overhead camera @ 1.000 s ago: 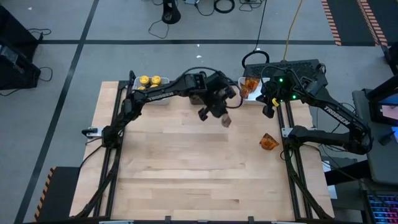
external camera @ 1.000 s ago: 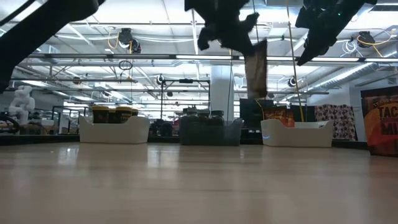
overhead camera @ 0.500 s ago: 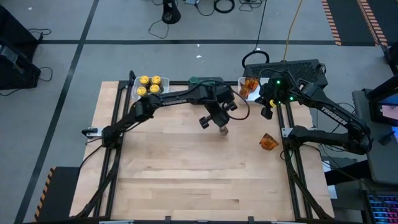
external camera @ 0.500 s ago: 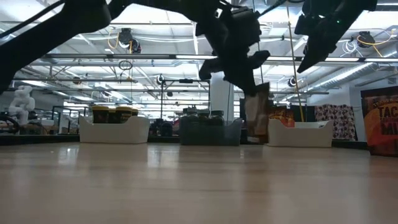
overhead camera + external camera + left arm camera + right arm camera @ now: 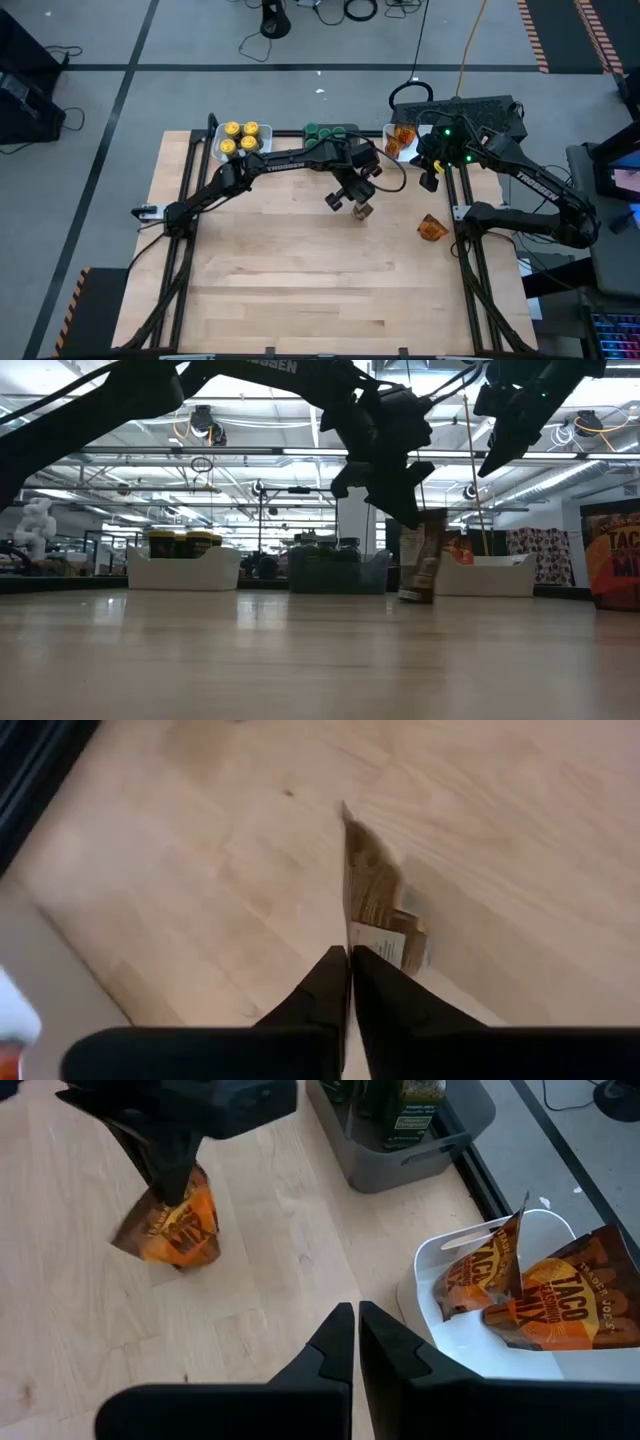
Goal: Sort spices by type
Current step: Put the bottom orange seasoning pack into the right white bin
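While its lower edge meets the wooden table (image 5: 300,270), an orange-brown taco-mix packet (image 5: 172,1225) stands upright near the table's far middle, its top edge pinched between the nearly closed fingers of the left gripper (image 5: 357,203). Behind it stand a dark grey bin (image 5: 420,1150) of green-lidded jars (image 5: 324,130) and a white bin (image 5: 440,1340) holding two more packets (image 5: 540,1295). Above that white bin hangs the right gripper (image 5: 431,180), fingers pressed together and empty. Another packet (image 5: 432,228) lies near the table's right edge.

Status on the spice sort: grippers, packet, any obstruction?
Left gripper pinching taco packet, bottom on table. Right gripper shut, empty, near white bin. Nothing blocking.
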